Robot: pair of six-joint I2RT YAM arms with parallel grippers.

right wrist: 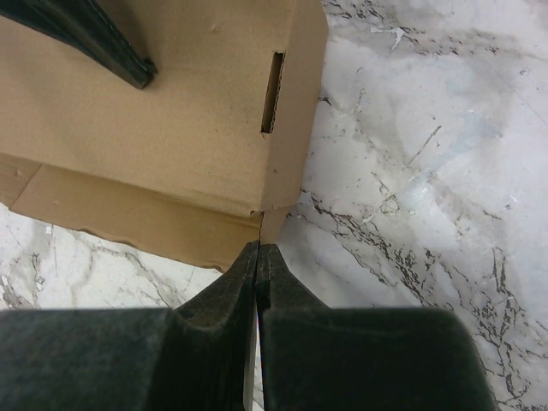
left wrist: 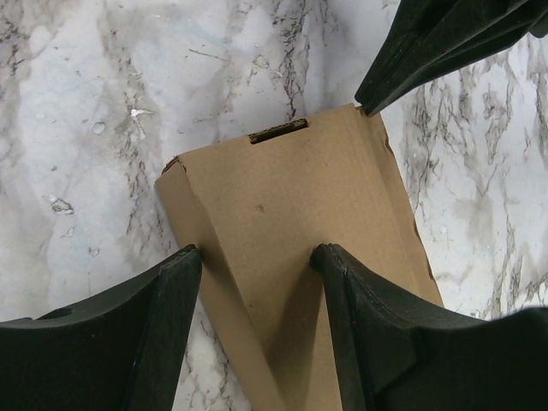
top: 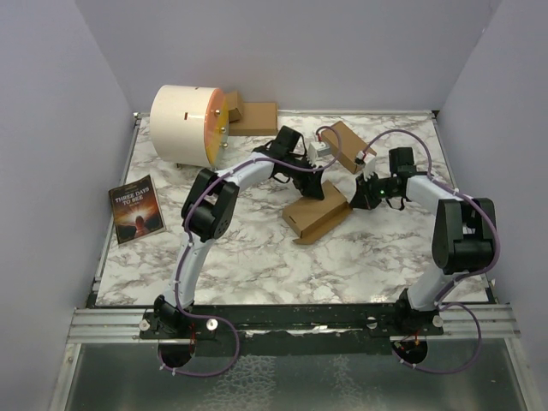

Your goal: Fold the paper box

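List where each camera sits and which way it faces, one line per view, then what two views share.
Top external: above and behind the bases, facing down at the table; both arms meet at the paper box.
Left wrist: on the left arm, facing down onto the box; the open left claw straddles it.
Right wrist: on the right arm, facing down at a box corner; the shut right claw points there.
Both wrist views share the box's slot.

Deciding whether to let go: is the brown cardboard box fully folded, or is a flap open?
Partly folded: the plain brown cardboard box forms an oblong carton, but one long flap lies spread on the marble table.
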